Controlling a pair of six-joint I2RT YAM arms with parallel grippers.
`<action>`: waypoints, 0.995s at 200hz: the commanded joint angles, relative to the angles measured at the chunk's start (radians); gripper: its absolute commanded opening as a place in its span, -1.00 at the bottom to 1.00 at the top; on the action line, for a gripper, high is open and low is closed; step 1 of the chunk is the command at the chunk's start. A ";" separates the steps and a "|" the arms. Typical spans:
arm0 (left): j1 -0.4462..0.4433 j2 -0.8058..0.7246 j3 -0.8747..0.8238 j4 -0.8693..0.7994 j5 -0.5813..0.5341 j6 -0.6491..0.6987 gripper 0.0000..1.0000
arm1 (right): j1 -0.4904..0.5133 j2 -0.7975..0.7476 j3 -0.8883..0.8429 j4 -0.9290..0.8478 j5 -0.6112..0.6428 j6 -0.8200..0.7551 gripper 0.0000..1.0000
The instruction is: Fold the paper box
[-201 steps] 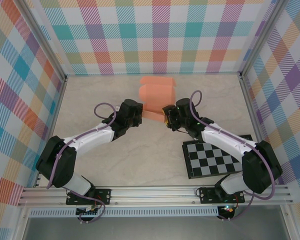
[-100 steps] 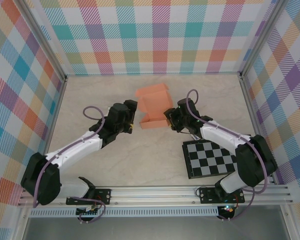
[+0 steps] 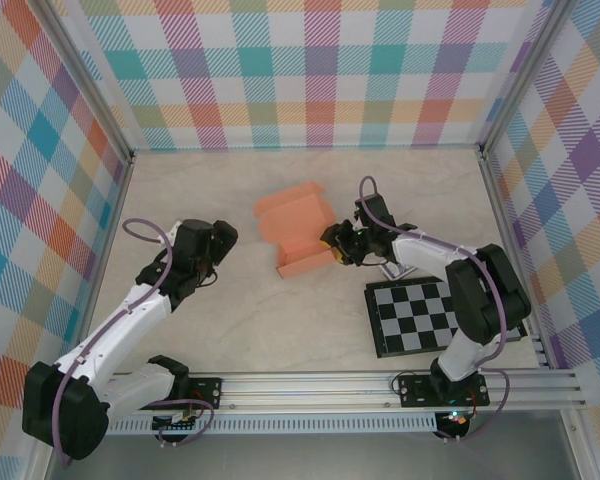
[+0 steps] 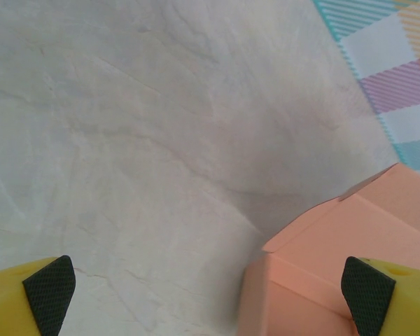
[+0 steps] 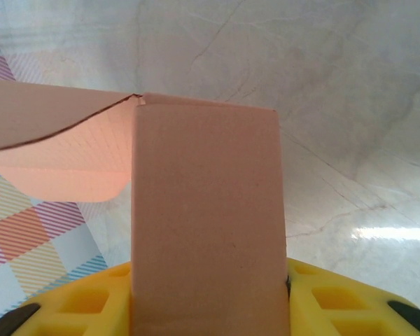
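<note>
Backing away from the paper box (image 3: 295,235), the left arm (image 3: 170,285) has let go, jaws now spread wide, while the right jaws hold the box's right edge; folding probably rests with one arm now. Left wrist: the box (image 4: 350,252) lies ahead on the pale marbled table (image 4: 161,126). Right wrist: a card panel (image 5: 210,224) stands pinched between yellow fingers (image 5: 336,301), plaid wall (image 5: 28,238) beyond the box.

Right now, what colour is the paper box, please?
The paper box is salmon-orange, clearest in the top external view.
</note>
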State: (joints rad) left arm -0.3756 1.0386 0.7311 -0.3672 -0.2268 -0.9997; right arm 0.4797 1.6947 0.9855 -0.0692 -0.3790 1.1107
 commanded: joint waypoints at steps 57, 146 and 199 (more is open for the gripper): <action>0.032 0.011 -0.029 -0.055 -0.044 0.140 1.00 | -0.034 0.128 0.038 0.021 -0.174 -0.193 -0.15; 0.037 0.007 -0.061 -0.054 -0.036 0.153 1.00 | -0.083 0.088 0.040 -0.047 -0.123 -0.308 0.24; 0.034 0.017 -0.063 0.014 0.087 0.216 1.00 | -0.115 0.026 0.002 -0.110 -0.129 -0.393 0.27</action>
State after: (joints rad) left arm -0.3542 1.0481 0.6769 -0.3939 -0.2218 -0.8425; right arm 0.3737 1.7638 1.0016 -0.1207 -0.5053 0.7959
